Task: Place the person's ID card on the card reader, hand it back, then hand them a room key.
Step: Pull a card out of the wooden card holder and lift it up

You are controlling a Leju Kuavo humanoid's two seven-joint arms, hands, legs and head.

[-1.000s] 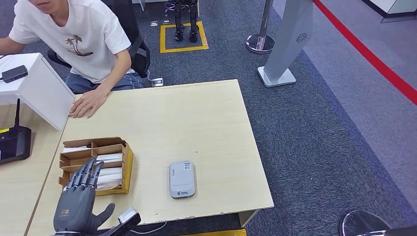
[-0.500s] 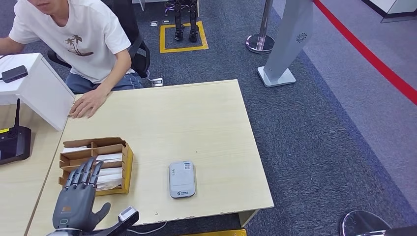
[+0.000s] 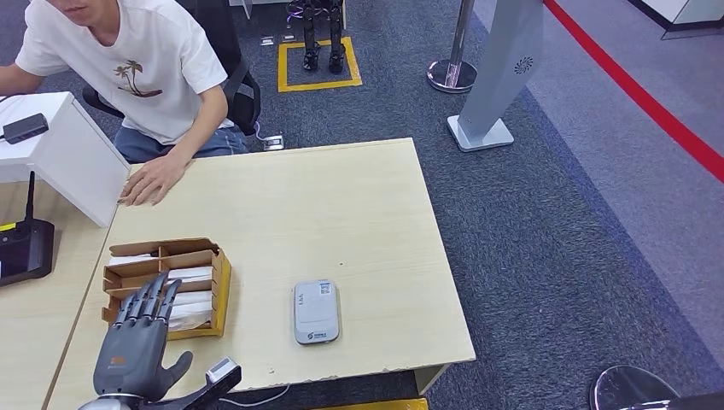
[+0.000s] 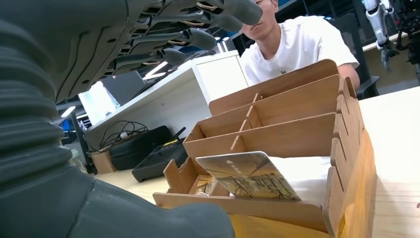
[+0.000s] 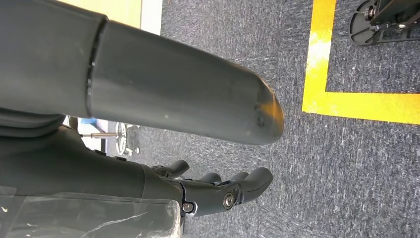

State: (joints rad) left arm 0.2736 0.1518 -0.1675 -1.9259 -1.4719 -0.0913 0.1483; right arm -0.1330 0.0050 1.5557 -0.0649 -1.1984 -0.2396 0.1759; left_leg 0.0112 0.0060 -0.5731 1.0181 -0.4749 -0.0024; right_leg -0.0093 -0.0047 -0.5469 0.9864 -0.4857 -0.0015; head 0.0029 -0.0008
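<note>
Left hand (image 3: pixel 137 342) hovering flat over the near end of the wooden card organizer (image 3: pixel 220 290), fingers close together and straight, nothing in it. Looks lined up for a room key grab, going by the task, since the key cards (image 4: pixel 247 174) sit in the nearest slot, one printed card leaning on a white stack. From the left wrist view, fingers (image 4: pixel 198 37) well above the cards, no contact.

Right hand (image 5: pixel 223 191) hanging down beside the body over grey carpet, fingers open and nearly straight, empty.

Card reader (image 3: pixel 316 311) lying bare on the desk (image 3: pixel 341 205), just to the right of the organizer, no ID card on it. Can't spot the ID card anywhere, so probably back with the person (image 3: pixel 128 68) already, whose hand (image 3: pixel 152 181) rests flat at the far desk edge.

Other stuff: white box (image 3: pixel 68 154) and a black device with an antenna (image 3: pixel 21 248) off to the left, stanchion base (image 3: pixel 452 75) and a grey kiosk stand (image 3: pixel 495 77) on the carpet beyond. Organizer dividers and tall side walls the main nuisance for getting fingers under a card.
</note>
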